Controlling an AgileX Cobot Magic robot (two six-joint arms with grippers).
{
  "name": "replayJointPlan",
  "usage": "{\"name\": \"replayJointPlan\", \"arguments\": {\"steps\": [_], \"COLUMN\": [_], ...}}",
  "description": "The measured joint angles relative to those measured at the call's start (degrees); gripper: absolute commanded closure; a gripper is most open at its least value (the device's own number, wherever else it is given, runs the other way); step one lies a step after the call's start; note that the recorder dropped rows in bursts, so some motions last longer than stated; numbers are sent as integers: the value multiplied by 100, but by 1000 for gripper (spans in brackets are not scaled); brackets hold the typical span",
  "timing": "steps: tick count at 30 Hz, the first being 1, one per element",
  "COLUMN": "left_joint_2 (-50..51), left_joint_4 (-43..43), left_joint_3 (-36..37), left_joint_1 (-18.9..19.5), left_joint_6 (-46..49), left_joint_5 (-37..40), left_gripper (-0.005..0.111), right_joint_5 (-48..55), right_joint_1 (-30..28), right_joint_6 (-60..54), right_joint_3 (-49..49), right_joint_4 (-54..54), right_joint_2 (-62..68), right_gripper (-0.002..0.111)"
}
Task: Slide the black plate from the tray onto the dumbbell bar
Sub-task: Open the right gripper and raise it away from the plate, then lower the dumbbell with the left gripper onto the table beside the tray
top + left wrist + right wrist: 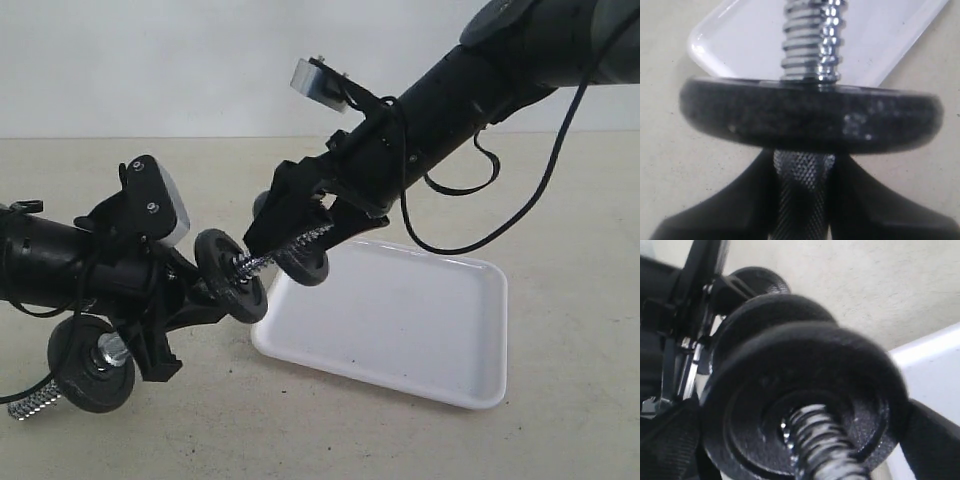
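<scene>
My left gripper (185, 300) (803, 167) is shut on the knurled middle of the dumbbell bar (803, 190), holding it tilted above the table. A black disc (233, 276) (810, 119) sits on the bar just past the fingers, and a second one (90, 362) is on its lower end. The bar's upper threaded end (285, 250) (810, 40) passes through the hole of the black plate (304, 265) (805, 405). My right gripper (312, 240) (805, 440) is open around this plate's rim, a short way up the thread from the first disc. The white tray (420, 320) lies below.
The tray (740, 30) lies on a beige table (560, 200) and holds nothing. The bar's lower threaded end (30, 403) hangs close to the table at the front left. A black cable (470, 235) loops below the right arm, over the tray's far edge.
</scene>
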Motion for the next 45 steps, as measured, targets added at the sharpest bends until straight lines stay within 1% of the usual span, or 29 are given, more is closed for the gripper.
{"name": "replayJointPlan", "arguments": {"steps": [3,8,11,13,14,17,19,22,26,31,39,45], "left_joint_2": [-11,-59,-59,-71,-56,8,31,31,31,31,31,91], "left_joint_4": [-212,-311,-336,-336,-336,-349,-381,-431,-940,-1016,-1088,-1115], "left_joint_3": [-47,-57,-74,-74,-74,-37,-37,-37,-37,-37,-37,-131], "left_joint_1": [0,23,23,23,4,4,31,42,42,42,42,46], "left_joint_6": [0,0,0,0,0,0,0,-10,-73,-664,-2282,-2852], "left_joint_5": [31,5,5,17,-37,-363,-564,-566,-730,-836,-988,-1242], "left_gripper": [102,102,102,102,102,102,102,102,102,102,102,102], "right_joint_5": [114,70,58,73,261,476,490,490,490,503,503,503], "right_joint_1": [46,46,46,46,57,40,-114,-353,-536,-545,-545,-545], "right_joint_6": [-315,-550,-576,-592,-592,-389,-104,106,417,466,507,530], "right_joint_3": [11,-71,-362,-730,-1021,-1581,-1888,-1977,-1987,-1989,-1989,-1989], "right_joint_4": [178,382,382,460,623,312,-130,-266,-308,-308,-308,-308], "right_joint_2": [11,36,83,95,35,-49,-49,-98,-257,-339,-339,-339], "right_gripper": [4,4,4,4,4,4,4,4,4,4,4,4]}}
